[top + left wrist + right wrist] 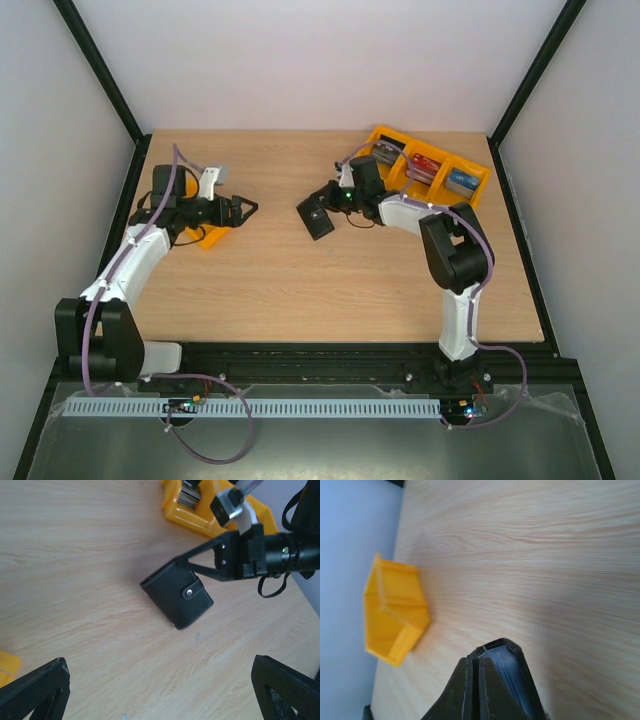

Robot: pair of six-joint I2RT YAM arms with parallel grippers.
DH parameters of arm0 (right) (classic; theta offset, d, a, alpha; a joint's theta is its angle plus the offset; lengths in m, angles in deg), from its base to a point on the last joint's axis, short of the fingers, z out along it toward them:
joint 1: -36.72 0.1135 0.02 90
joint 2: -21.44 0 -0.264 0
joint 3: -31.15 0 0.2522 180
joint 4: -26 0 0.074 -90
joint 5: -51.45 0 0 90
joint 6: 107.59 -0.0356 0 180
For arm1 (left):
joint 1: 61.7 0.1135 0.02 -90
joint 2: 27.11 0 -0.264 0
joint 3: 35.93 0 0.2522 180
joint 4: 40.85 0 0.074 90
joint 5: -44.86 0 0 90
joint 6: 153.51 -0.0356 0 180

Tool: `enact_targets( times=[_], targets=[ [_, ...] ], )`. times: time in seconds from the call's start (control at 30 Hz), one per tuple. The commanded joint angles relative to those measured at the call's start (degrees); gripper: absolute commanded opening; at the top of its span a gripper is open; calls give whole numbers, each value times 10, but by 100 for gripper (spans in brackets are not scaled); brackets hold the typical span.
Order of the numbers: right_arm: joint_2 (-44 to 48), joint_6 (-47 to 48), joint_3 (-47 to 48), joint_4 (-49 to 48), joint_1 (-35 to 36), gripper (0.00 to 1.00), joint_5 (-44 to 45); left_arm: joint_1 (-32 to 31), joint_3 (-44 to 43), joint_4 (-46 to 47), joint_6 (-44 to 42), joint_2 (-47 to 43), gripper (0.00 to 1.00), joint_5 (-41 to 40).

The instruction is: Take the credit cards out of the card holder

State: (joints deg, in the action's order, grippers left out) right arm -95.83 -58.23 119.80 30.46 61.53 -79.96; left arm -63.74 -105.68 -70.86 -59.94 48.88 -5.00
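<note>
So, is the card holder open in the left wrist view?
No, the card holder is folded shut, with its snap tab fastened over the front.

The desk (300,290) had a pale wood-grain top, smooth and matt. The card holder (176,599) looked like black leather with a faint sheen, its tab stitched and carrying a shiny metal snap (190,593). The tray (195,522) at the desk's far right corner was glossy yellow plastic, and the right end effector (479,660) was matt black plastic.
</note>
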Motion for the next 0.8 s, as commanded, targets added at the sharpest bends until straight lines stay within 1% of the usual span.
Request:
enact_targets(
  times=[0.0, 0.2, 0.27, 0.37, 0.4, 0.47, 0.57, 0.77],
  targets=[
    [75, -6, -5, -66, 22, 2, -25, -4, 17, 41, 36, -3, 100, 66],
    [151, 13, 5, -85, 55, 2, -46, -7, 18, 66, 47, -6, 99, 132],
    [167, 3, 13, -101, 63, 2, -67, -16, -14, 44, 35, 5, 99, 143],
    [196, -42, 12, -163, 69, 2, -94, -22, -82, -24, -14, 19, 99, 179],
    [208, -50, 12, -182, 72, 2, -96, -22, -102, -40, -26, 18, 99, 191],
    [233, -48, 18, -188, 83, 2, -95, -22, -124, -49, -38, 2, 99, 218],
    [264, -25, 31, -174, 101, 2, -86, -30, -125, -33, -18, -29, 100, 235],
    [316, -31, 18, -191, 123, 2, -70, -72, -115, -47, -17, -65, 100, 232]
  ],
)
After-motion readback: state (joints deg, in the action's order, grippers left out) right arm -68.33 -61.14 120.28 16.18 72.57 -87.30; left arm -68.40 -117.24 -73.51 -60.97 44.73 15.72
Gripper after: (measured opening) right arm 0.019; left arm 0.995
